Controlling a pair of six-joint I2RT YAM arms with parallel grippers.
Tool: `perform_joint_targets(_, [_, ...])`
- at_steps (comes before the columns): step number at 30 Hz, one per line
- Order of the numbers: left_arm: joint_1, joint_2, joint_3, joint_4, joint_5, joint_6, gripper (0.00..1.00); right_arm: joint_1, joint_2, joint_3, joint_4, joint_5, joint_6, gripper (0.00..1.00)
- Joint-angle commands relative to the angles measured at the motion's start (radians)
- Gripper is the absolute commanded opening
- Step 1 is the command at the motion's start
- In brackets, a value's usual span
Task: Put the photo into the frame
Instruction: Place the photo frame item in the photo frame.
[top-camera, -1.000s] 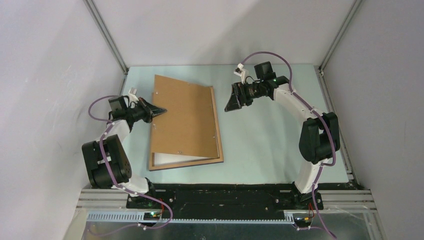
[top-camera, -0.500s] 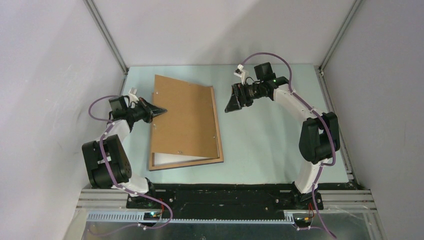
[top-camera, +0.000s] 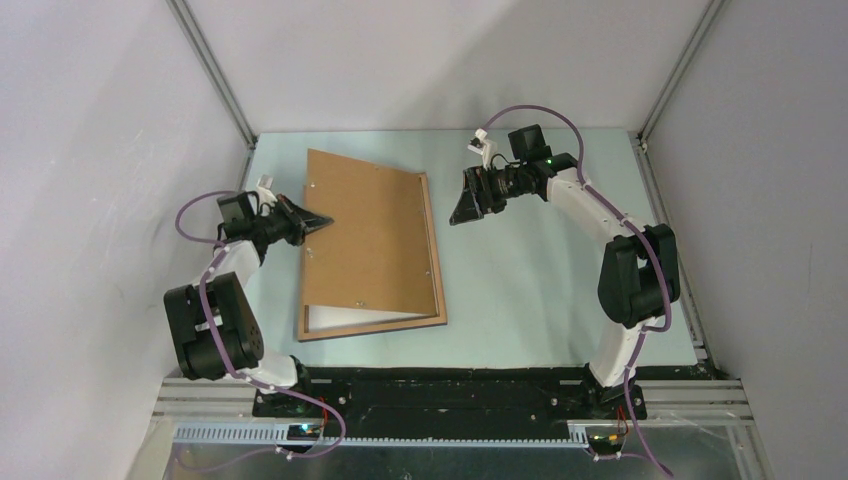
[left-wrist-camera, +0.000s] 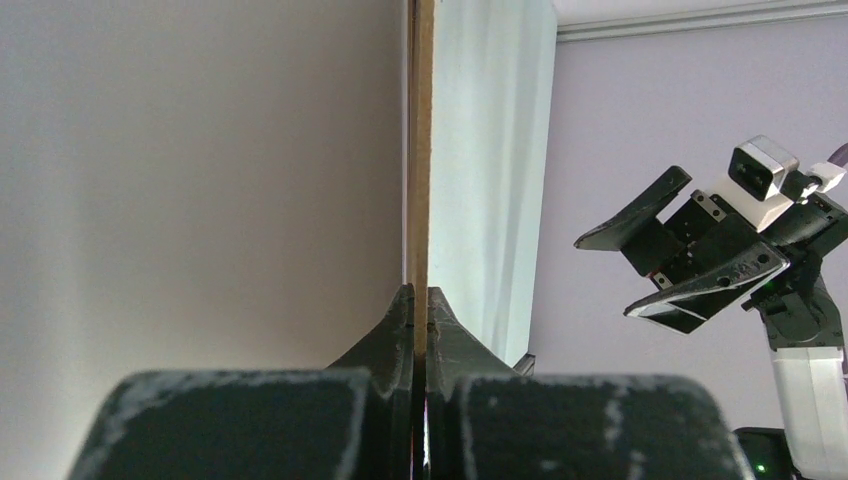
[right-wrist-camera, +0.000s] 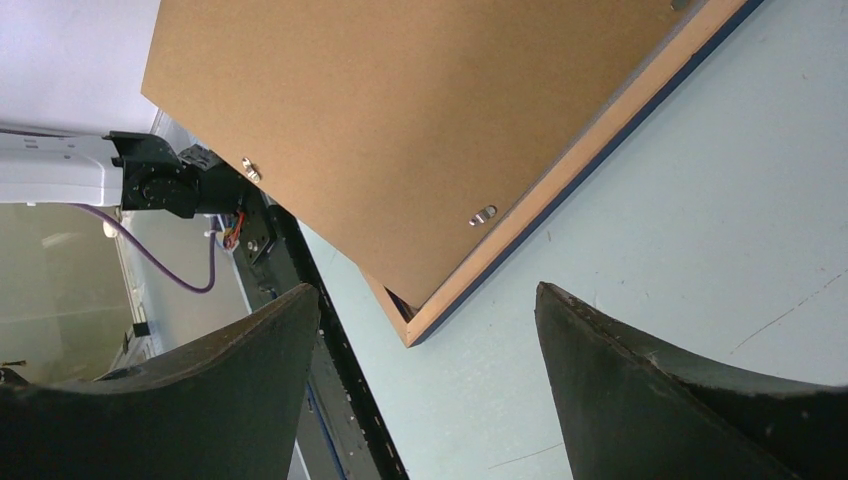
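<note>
The frame (top-camera: 434, 262) lies flat on the table left of centre, light wood face up; its rail (right-wrist-camera: 585, 148) shows blue on the outer side. A brown backing board (top-camera: 368, 235) is held tilted over it, its far left corner past the rail. My left gripper (top-camera: 325, 220) is shut on the board's left edge (left-wrist-camera: 421, 150), seen edge-on between the fingertips (left-wrist-camera: 402, 305). The photo shows only as a white strip (top-camera: 355, 319) inside the frame's near end. My right gripper (top-camera: 462, 205) hangs open above the table, just right of the frame, with nothing between its fingers (right-wrist-camera: 620, 370).
Grey enclosure walls close in the pale blue table (top-camera: 540, 280) on the left, back and right. A black base rail (top-camera: 440, 390) runs along the near edge. The right gripper (left-wrist-camera: 690, 260) shows across the board in the left wrist view.
</note>
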Motion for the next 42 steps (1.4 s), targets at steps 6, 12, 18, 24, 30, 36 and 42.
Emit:
perform_joint_targets(6, [-0.008, -0.081, -0.014, 0.027, 0.014, -0.049, 0.00, 0.009, -0.024, 0.001, 0.017, 0.008, -0.012, 0.83])
perform_joint_targets(12, [-0.009, -0.077, -0.015, 0.029, 0.027, -0.049, 0.00, 0.011, -0.024, 0.000, 0.015, 0.015, -0.015, 0.83])
perform_joint_targets(18, [-0.009, -0.086, -0.022, 0.029, 0.033, -0.041, 0.00, 0.011, -0.024, 0.003, 0.014, 0.016, -0.016, 0.83])
perform_joint_targets(24, [-0.016, -0.092, -0.031, 0.029, 0.035, -0.027, 0.00, 0.011, -0.022, 0.003, 0.012, 0.018, -0.016, 0.83])
perform_joint_targets(30, [-0.018, -0.103, -0.040, 0.025, 0.027, -0.014, 0.00, 0.012, -0.018, 0.006, 0.013, 0.016, -0.015, 0.83])
perform_joint_targets(36, [-0.018, -0.092, -0.034, 0.023, 0.026, -0.009, 0.00, 0.012, -0.018, 0.007, 0.012, 0.016, -0.014, 0.83])
perform_joint_targets(42, [-0.019, -0.071, -0.020, 0.022, 0.034, -0.001, 0.00, 0.012, -0.018, 0.005, 0.010, 0.018, -0.018, 0.83])
